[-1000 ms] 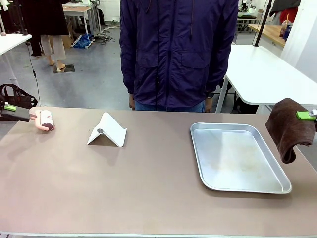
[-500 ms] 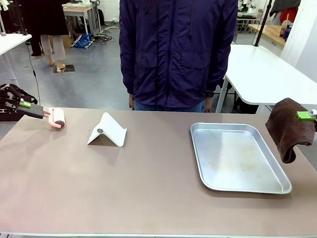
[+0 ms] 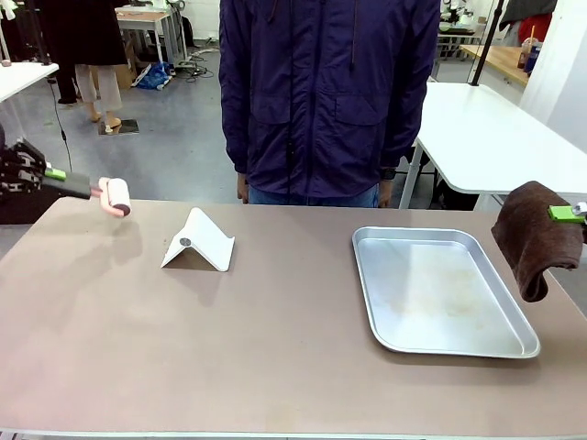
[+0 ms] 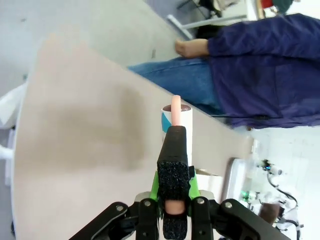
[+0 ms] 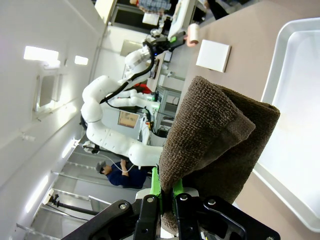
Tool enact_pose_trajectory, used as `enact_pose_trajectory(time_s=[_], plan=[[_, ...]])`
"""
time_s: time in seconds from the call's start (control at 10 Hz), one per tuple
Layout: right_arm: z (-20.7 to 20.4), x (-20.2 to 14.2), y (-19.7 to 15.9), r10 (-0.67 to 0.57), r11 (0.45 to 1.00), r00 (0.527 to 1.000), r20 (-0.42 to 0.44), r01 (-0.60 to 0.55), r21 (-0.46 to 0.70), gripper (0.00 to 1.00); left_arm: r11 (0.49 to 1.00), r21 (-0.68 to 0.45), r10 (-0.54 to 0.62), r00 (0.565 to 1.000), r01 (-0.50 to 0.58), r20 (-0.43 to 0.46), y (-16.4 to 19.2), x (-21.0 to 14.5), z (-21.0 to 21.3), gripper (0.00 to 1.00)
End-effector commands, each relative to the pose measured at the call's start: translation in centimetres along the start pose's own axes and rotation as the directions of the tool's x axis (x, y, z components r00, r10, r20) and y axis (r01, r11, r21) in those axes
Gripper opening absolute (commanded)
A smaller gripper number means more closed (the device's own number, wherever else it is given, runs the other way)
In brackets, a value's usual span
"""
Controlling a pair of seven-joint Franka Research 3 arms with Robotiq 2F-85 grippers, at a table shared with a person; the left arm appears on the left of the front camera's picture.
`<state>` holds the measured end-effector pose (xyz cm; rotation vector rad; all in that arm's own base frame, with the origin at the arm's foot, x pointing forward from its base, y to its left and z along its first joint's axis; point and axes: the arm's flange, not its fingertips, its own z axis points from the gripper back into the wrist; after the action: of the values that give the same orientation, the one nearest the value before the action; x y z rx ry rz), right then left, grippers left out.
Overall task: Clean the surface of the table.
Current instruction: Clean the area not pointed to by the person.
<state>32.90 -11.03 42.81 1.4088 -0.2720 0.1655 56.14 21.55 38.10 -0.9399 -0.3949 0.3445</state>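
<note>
The brownish desk [image 3: 275, 348] fills the foreground, its corners cut off. Beyond its right edge, the right fingers [image 3: 567, 213], mostly out of frame, pinch a drooping brown cloth [image 3: 529, 236]. At far left, the left fingers [image 3: 57, 174] clamp the handle of a pink lint roller [image 3: 117, 196].

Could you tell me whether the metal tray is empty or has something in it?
Empty: the tray shows bare metal from rim to rim; the brown cloth hangs from the right claw, outside it.

Lint roller [image 3: 116, 196] over far-left table [image 3: 275, 348] corner
</note>
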Motion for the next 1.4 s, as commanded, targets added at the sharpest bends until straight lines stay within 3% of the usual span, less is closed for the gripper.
enact_pose_trajectory(time_s=[0.0, 0.3, 0.8, 0.9, 1.3], plan=[[0.0, 0.2, 0.2, 0.015, 1.000, 1.000, 0.007, -0.015, 0.012, 0.10, 0.988, -0.105, -0.107, 0.994, 0.110, 0.029, -2.4, -4.0, 2.8, 0.05], [0.0, 0.2, 0.2, 0.015, 1.000, 1.000, 0.007, -0.015, 0.012, 0.10, 0.979, -0.098, -0.182, 0.983, 0.178, -0.035, -4.1, -10.9, 7.6, 0.05], [0.0, 0.2, 0.2, 0.015, 1.000, 1.000, 0.007, -0.015, 0.012, 0.10, 0.947, -0.191, -0.290, 0.941, 0.257, -0.172, -1.0, -22.3, 13.2, 0.05], [0.0, 0.2, 0.2, 0.015, 1.000, 1.000, 0.007, -0.015, 0.012, 0.10, 0.939, -0.251, -0.290, 0.932, 0.234, -0.216, -0.2, -23.7, 13.7, 0.05], [0.0, 0.2, 0.2, 0.015, 1.000, 1.000, 0.007, -0.015, 0.012, 0.10, 0.946, -0.249, -0.259, 0.947, 0.209, -0.192, 1.6, -25.4, 14.4, 0.05]])
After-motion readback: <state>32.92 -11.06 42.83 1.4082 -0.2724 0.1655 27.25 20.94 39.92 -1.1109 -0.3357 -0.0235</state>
